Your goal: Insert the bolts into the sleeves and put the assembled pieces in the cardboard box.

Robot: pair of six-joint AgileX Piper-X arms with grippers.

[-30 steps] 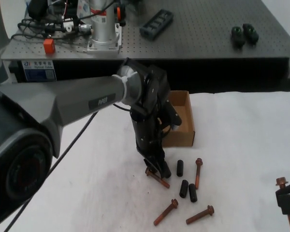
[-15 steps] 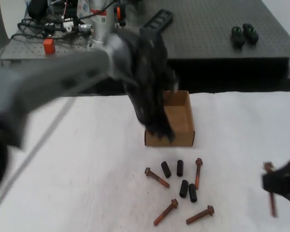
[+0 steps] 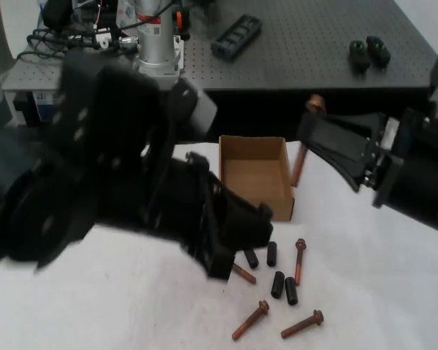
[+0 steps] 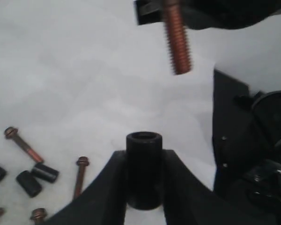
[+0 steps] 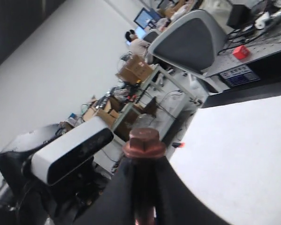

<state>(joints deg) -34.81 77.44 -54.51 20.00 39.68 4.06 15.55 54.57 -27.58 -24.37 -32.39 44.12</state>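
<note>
The left gripper [image 4: 144, 157] grips a black sleeve [image 4: 144, 180] (bore showing). Next sits the cardboard box [image 3: 254, 179], with loose bolts [image 3: 300, 261] and spare sleeves [image 3: 271, 253] on the cloth in front. The right gripper [image 5: 144, 169] pinches a copper bolt [image 5: 144, 140], its tip near the sleeve's mouth, apart.

Nothing legible — the blue-white label [image 5: 237, 73] is too small to read.

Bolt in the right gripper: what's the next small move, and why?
Probably nudge the bolt until its threaded tip lines up with the sleeve's open end, then ease it in. The left gripper holds the sleeve, open end exposed; the right gripper's bolt sits off-axis, a gap between.
</note>
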